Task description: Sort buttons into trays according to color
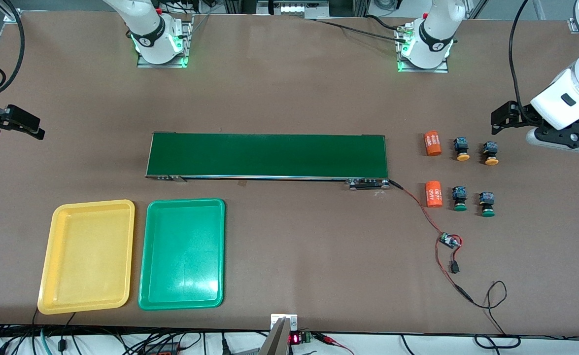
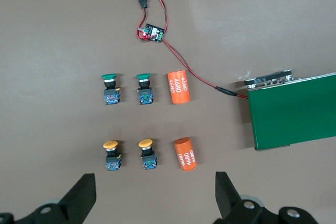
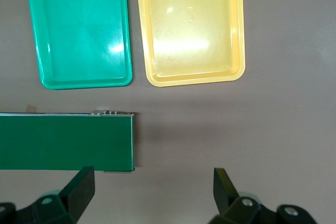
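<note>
Two orange-capped buttons and two green-capped buttons stand in two rows at the left arm's end of the table. The left wrist view shows the same orange pair and green pair. My left gripper hangs open and empty over the table beside the orange pair. The yellow tray and green tray lie empty side by side at the right arm's end. My right gripper is open over the table near the belt's end.
A long dark green conveyor belt lies across the middle. Two orange numbered cylinders lie between the belt and the buttons. A red-black cable with a small circuit board runs from the belt toward the front edge.
</note>
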